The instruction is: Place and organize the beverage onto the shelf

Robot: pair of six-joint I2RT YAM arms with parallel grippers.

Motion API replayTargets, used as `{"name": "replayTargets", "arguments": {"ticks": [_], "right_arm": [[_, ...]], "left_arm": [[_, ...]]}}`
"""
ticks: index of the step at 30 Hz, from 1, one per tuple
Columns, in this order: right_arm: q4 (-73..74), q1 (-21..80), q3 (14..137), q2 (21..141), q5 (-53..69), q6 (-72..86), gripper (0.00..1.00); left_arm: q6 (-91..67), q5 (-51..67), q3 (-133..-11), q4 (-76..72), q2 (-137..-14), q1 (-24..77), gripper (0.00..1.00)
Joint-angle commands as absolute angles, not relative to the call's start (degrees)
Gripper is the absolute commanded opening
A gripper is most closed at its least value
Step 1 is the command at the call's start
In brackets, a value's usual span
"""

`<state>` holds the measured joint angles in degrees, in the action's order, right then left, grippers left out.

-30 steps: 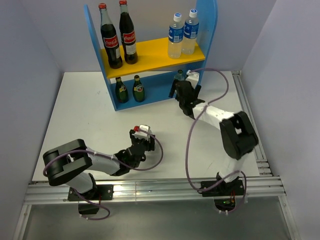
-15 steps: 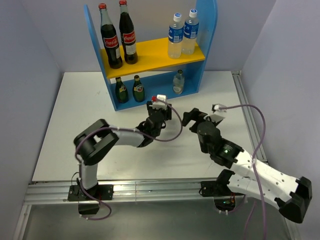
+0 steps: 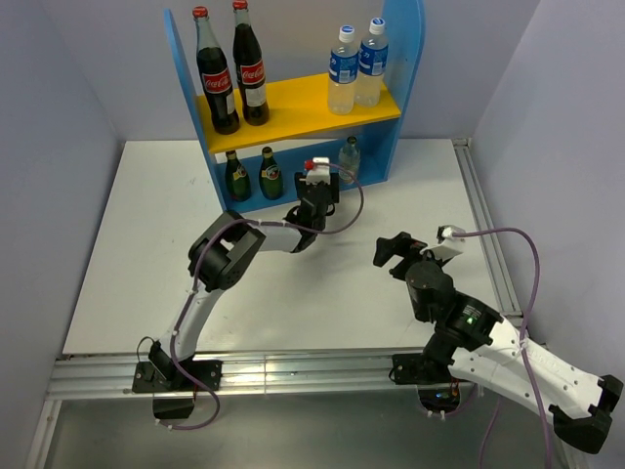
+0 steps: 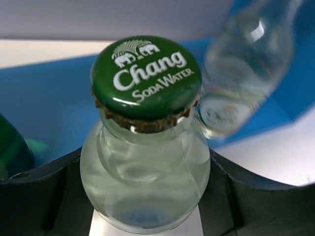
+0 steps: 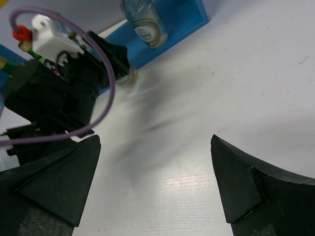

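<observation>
The blue shelf (image 3: 184, 88) stands at the back. Two water bottles (image 3: 356, 68) are on its yellow upper board. Two green bottles (image 3: 254, 176) and one clear bottle (image 3: 349, 158) stand on its blue base. My left gripper (image 3: 319, 191) is shut on a second clear bottle with a green "Chang Soda Water" cap (image 4: 146, 76), held upright at the base's front edge, between the green bottles and the clear one (image 4: 246, 59). My right gripper (image 3: 391, 249) is open and empty over the table, right of the left gripper.
Two tall cola bottles (image 3: 234, 73) stand on the left of the yellow board. White walls close in the table on the left, back and right. The left arm stretches diagonally across the table's middle (image 3: 234, 254). A metal rail (image 3: 293, 371) runs along the near edge.
My left gripper has carried the clear bottle from the table's middle up to the shelf base. My right arm has pulled back from the shelf, leaving a clear bottle there.
</observation>
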<state>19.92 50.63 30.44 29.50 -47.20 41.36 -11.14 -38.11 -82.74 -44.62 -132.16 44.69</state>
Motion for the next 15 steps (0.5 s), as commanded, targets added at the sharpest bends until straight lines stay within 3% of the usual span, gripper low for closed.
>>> {"name": "replayTargets", "arguments": {"ticks": [1,15], "right_arm": [[20.57,51.06,29.79,29.44,-48.25,42.01,1.00],[20.12,51.06,29.44,28.13,-47.29,40.69,1.00]], "left_arm": [[-12.13,-37.62,-88.94,-52.73,-130.34,42.89,0.00],[-11.42,-35.68,-102.63,-55.12,-140.61,41.40,0.00]]}}
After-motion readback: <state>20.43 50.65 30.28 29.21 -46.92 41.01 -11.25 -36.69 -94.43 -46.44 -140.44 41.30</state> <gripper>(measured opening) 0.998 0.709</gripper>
